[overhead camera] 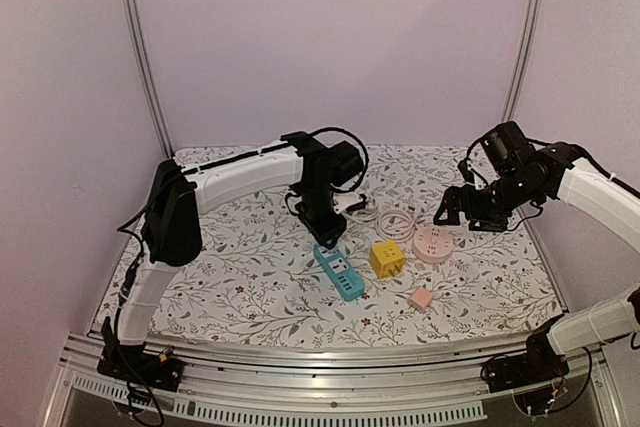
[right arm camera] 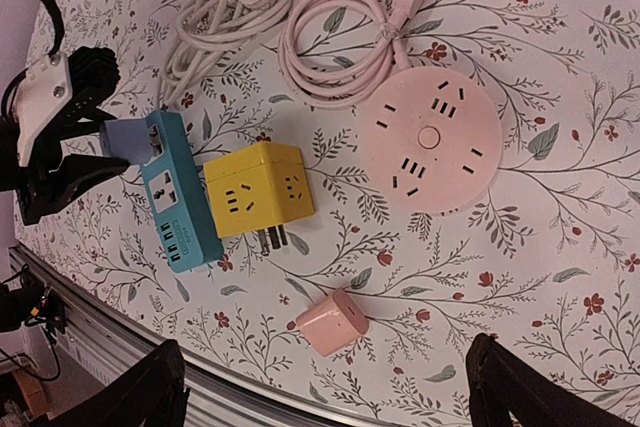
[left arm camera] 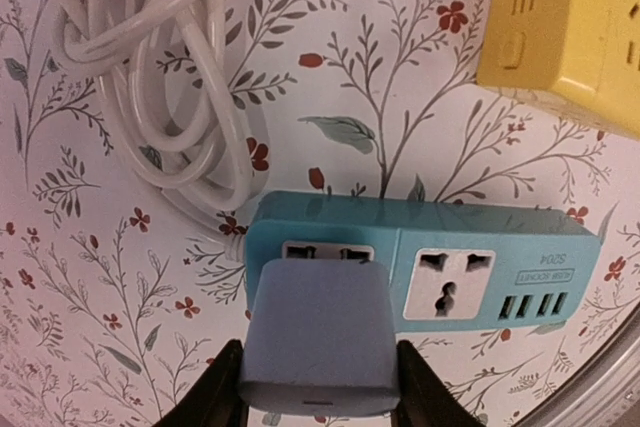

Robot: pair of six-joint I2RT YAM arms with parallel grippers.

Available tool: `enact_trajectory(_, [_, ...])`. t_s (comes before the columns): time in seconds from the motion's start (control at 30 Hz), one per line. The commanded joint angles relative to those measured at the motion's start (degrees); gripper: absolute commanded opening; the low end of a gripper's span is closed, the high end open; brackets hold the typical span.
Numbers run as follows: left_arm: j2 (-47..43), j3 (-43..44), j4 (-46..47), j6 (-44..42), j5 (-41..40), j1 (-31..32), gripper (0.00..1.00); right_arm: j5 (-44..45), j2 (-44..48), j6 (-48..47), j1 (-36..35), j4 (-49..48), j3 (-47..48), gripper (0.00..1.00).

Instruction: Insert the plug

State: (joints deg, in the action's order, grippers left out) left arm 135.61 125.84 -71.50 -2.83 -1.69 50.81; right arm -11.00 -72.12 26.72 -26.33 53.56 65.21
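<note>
My left gripper (left arm camera: 318, 389) is shut on a blue-grey plug (left arm camera: 318, 332), one finger on each side of it. The plug's front end sits against the left socket of a teal power strip (left arm camera: 385, 222). That socket's upper slots show just above the plug. The prongs are hidden, so how deep they sit cannot be told. In the right wrist view the plug (right arm camera: 125, 137) stands at the far end of the teal strip (right arm camera: 180, 197). My right gripper (right arm camera: 325, 397) hangs open above the table's right side, holding nothing.
A yellow cube adapter (right arm camera: 258, 187) lies just right of the teal strip. A small pink plug (right arm camera: 333, 322) lies near the front edge. A round pink power strip (right arm camera: 430, 142), its pink cable (right arm camera: 340, 37) and a coiled white cable (left arm camera: 170, 77) lie behind.
</note>
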Motion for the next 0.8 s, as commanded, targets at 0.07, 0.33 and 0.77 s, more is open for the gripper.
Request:
enact_trajectory(0.07, [3.43, 1.34, -1.68, -0.18, 0.3, 0.31, 0.0, 0.57, -0.44, -0.8, -0.04, 0.58, 0.26, 0.96])
enact_trajectory(0.33, [-0.22, -5.34, -4.39, 0.48, -3.11, 1.55, 0.0, 0.52, -0.04, -0.51, -0.03, 0.67, -0.26, 0.96])
enact_trajectory(0.77, [-9.99, -20.95, -6.69, 1.34, -0.39, 2.0, 0.0, -1.01, -0.68, 0.35, -0.02, -1.18, -1.13, 0.96])
